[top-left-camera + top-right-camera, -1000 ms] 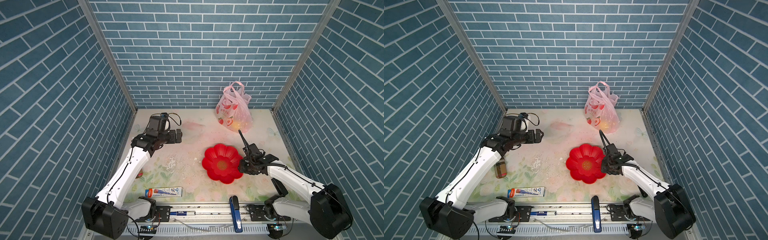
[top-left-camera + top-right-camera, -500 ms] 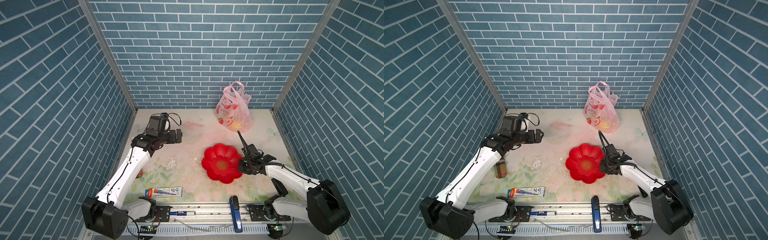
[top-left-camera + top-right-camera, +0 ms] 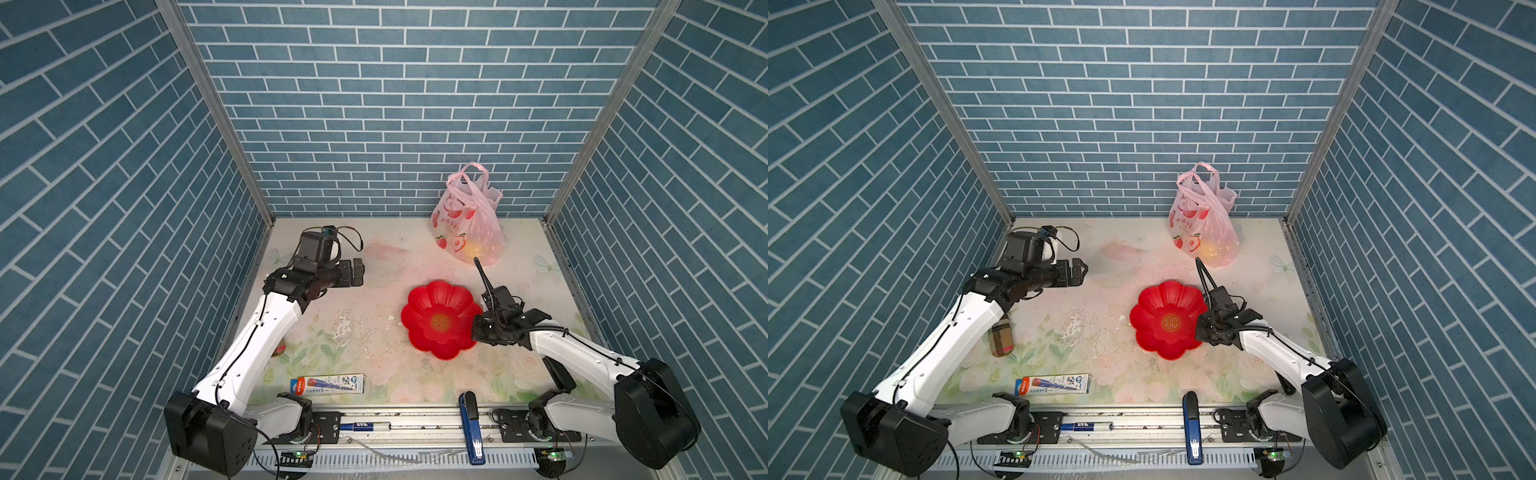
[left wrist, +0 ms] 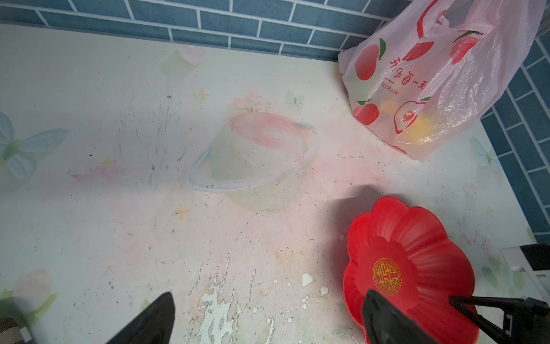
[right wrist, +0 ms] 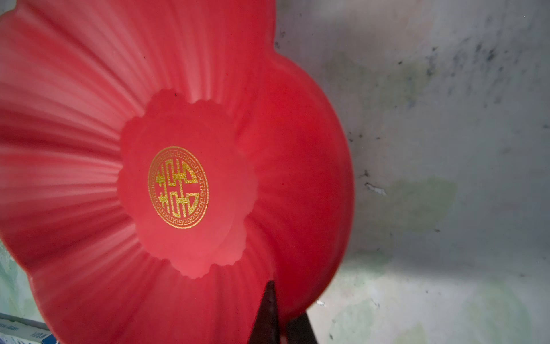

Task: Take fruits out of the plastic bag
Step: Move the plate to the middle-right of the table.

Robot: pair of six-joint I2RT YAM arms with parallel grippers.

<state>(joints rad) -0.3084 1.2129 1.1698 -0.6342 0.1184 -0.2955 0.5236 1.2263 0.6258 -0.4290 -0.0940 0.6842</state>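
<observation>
Both top views look down steeply from high above the near edge of the desk (image 3: 374, 257), facing the back wall (image 3: 395, 104), far enough off to hold the whole desk. They share nearly all of the scene, bag (image 3: 469, 224) and plate (image 3: 428, 299) included. The left wrist view looks slantwise across the desk from fairly near, toward bag and plate. The right wrist view sits very close to the plate, which fills over half its frame.

One bag (image 3: 469, 224), one plate (image 3: 432, 297), one box (image 3: 330, 383)
</observation>
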